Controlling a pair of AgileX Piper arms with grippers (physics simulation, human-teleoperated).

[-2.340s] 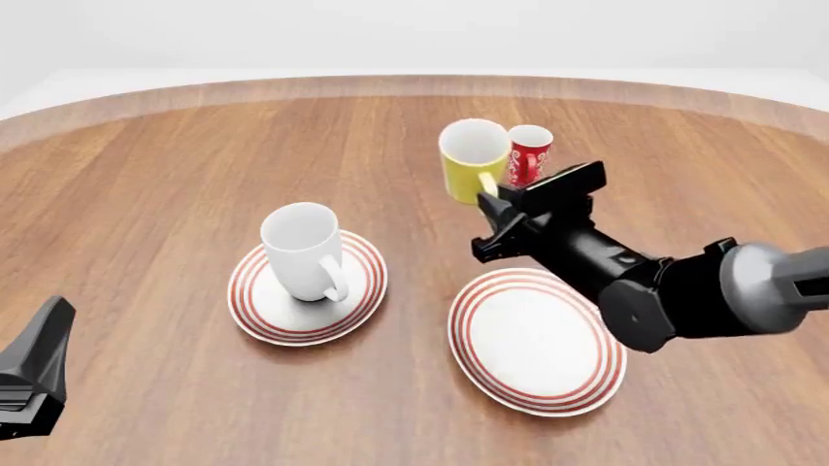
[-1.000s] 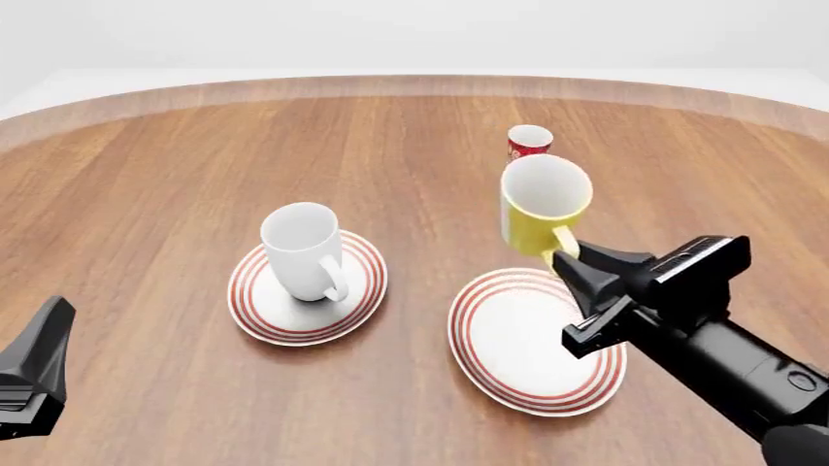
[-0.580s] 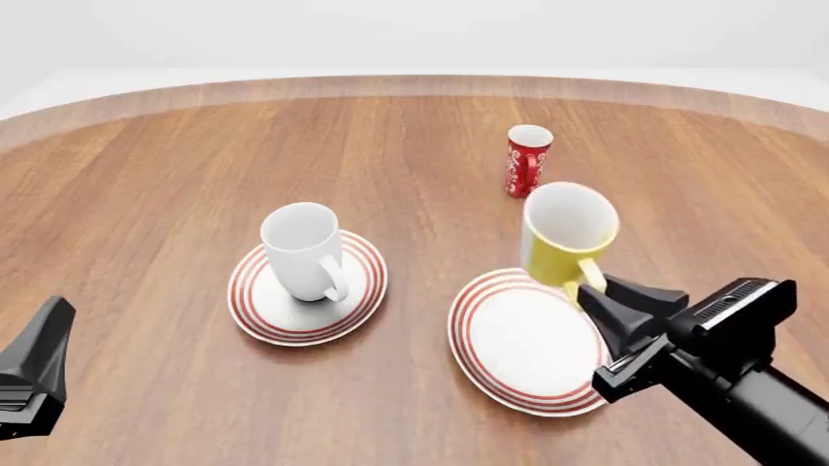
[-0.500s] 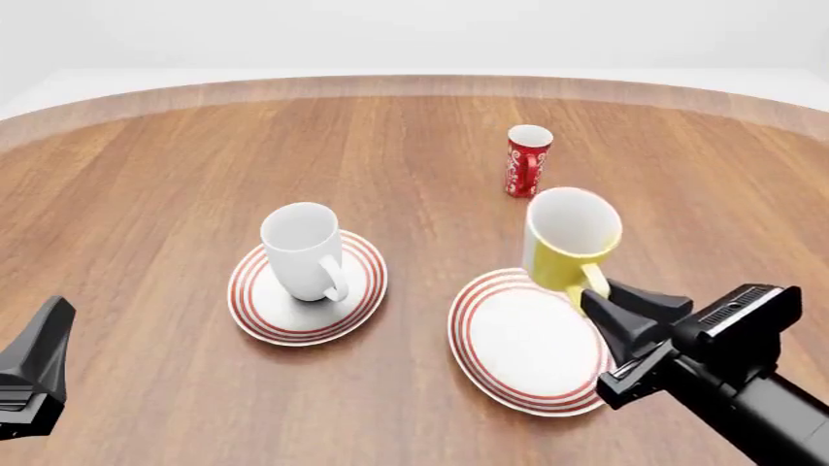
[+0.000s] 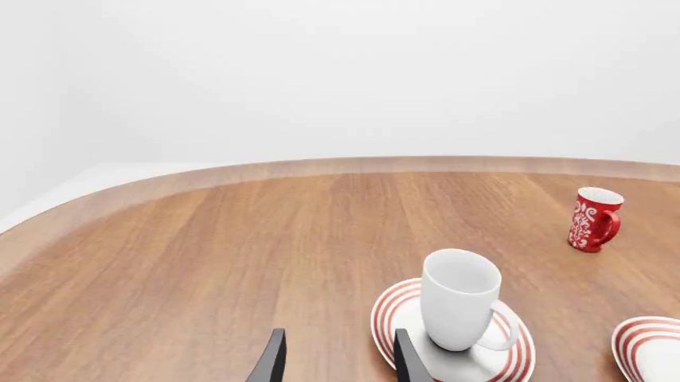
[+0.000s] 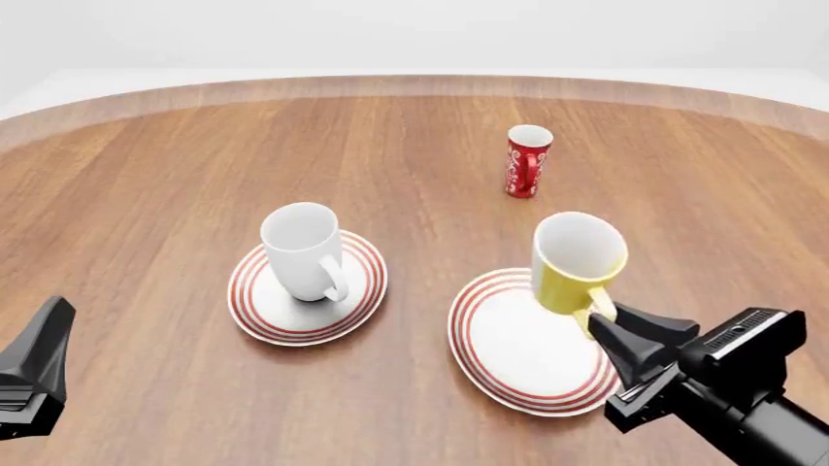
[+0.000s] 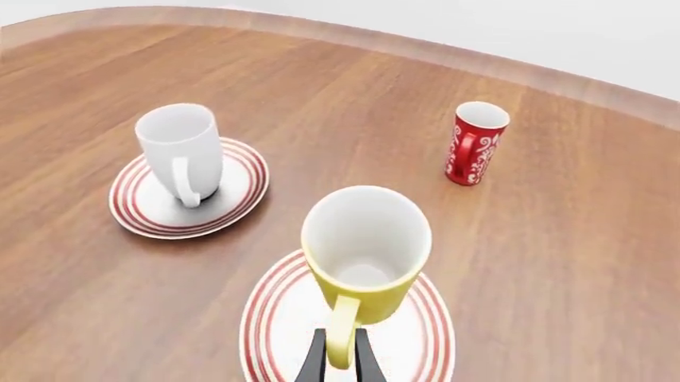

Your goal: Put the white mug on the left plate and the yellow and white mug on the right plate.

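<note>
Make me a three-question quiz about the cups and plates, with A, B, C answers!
1. Where is the white mug?
A. on the left plate
B. on the bare table
C. inside the red mug

2. How many mugs are there?
A. two
B. three
C. five

3. What is the right gripper doing?
A. hanging open over the table
B. gripping a plate
C. holding the yellow and white mug by its handle

Answers: 1 A, the white mug stands on the ringed left plate. 2 B, white, yellow and white, and the red mug farther back. 3 C, its fingers pinch the yellow handle above the right plate.
</note>
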